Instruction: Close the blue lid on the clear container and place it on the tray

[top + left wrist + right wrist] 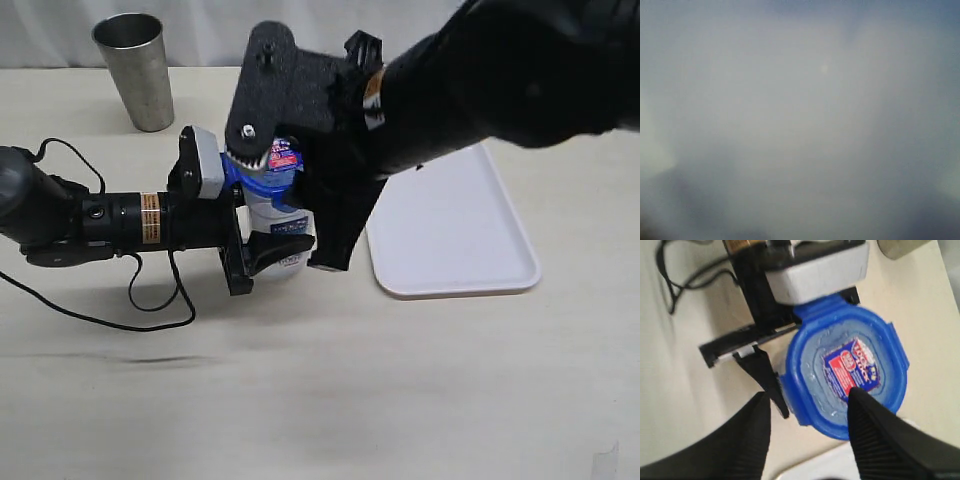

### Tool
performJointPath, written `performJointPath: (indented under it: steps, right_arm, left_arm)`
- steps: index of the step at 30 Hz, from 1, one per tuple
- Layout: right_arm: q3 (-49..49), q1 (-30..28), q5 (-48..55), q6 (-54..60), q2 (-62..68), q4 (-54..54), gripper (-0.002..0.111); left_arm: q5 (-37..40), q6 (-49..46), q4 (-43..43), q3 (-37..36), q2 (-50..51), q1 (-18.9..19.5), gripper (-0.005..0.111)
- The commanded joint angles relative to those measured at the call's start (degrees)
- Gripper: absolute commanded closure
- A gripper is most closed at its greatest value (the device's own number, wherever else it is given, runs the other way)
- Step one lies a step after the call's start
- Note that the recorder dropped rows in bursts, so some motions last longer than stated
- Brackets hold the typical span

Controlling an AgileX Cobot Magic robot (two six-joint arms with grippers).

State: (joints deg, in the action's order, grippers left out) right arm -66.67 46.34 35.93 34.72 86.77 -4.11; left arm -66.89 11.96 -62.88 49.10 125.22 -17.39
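Right end effector: released, fingers spread. One tip lies over the sticker on the lid, the other hangs off the lid's rim. Can't tell whether the tip touches the lid.

Left end effector: grasping the container from the side, one finger on each side of the labelled wall. Its arm lies level, coming in from the left.

Lid sits on top of the container. Can't tell if its flaps are snapped, or if the container's base rests on the desk.

Views:
- Right wrist view alone gives the whole lid top: round, blue, red-blue sticker
- Exterior view shows only a sliver of lid under the right arm's black bracket, but alone shows the container wall clearly; parts of the tray and cup also show in the right wrist view
- Left wrist view is grey blur, unreadable

Edges and room:
- Tray lies right of the container, near but apart; its far left corner is hidden under the right arm
- Cup upright at the far left, well apart
- Cable loops on the desk below the left arm
- Open desk in front of both arms
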Motion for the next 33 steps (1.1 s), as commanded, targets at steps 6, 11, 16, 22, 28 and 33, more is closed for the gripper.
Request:
performJointPath:
  steps: [6, 11, 16, 22, 28, 33]
  right_arm:
    - [-11.51, -0.49, 17.68, 5.93, -1.49, 15.00, 0.062]
    - [-14.16, -3.80, 20.65, 3.37, 2.02, 13.44, 0.062]
    - [-21.37, -7.13, 23.37, 8.91, 10.73, 13.64, 0.062]
    - [-23.54, -5.19, 21.44, 14.91, 13.24, 13.74, 0.062]
    - [-23.54, -5.07, 23.97, 11.00, 15.81, 8.55, 0.062]
    - [-23.54, -5.07, 24.84, 9.44, 16.94, 7.73, 0.062]
  left_arm:
    - [-3.07, -15.57, 0.61, 0.27, -0.58, -0.01, 0.107]
    - [-3.07, -22.15, 0.50, 0.27, -0.58, -0.01, 0.107]
    - [-3.07, -28.64, -3.01, 0.27, -0.58, -0.01, 0.107]
    - [-3.07, -28.64, -3.04, 0.27, -0.58, -0.01, 0.107]
    - [-3.07, -28.64, -2.86, 0.27, -0.58, -0.01, 0.107]
    - [-3.07, -28.42, -2.98, 0.27, -0.58, -0.01, 0.107]
